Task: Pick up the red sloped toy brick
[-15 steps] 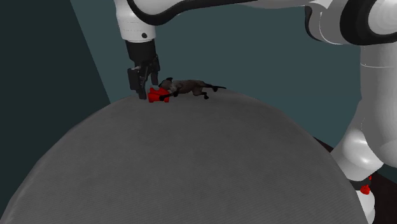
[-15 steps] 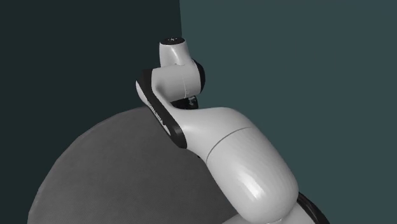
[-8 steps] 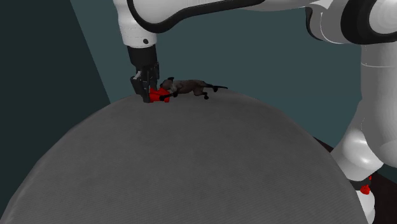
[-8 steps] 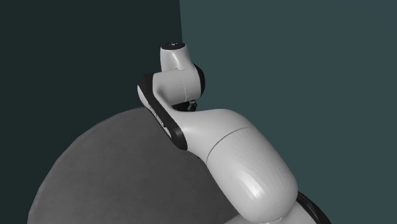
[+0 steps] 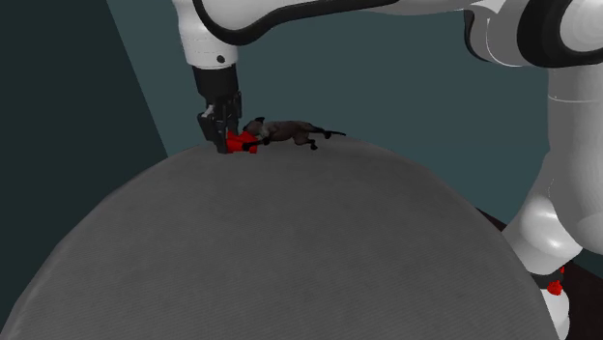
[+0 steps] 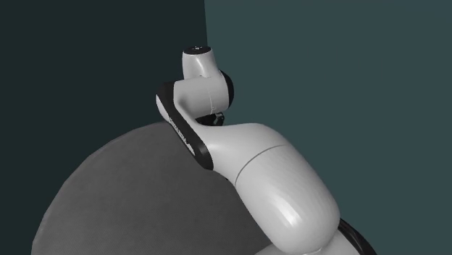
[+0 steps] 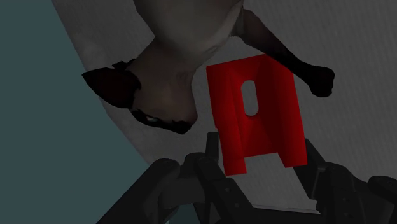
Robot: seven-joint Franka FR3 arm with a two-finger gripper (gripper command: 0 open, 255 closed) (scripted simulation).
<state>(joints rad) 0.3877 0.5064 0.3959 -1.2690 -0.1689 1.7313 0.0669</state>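
Teal walls are backing the scene, and in front of them we are looking at a round grey table that is taking up most of the shoulder view. In the second exterior view the same table is lying behind the white arm, which is standing close to that camera. In the shoulder view the arm is rising at the right edge and reaching across the top of the picture to the table's far rim.

Next in size, a grey animal figurine with dark legs is lying on its side near that far rim; from the wrist we are seeing its body and a dark paw just beyond the brick.

We are finding the black gripper pointing down at the tabletop, at the shoulder view's left of the figurine. From the wrist, the gripper is clamping the brick, one of its fingers pressing on each flank.

Smallest, the red sloped brick is sitting on the table, touching or just beside the figurine. In the wrist view the brick is showing an oval slot in its face.
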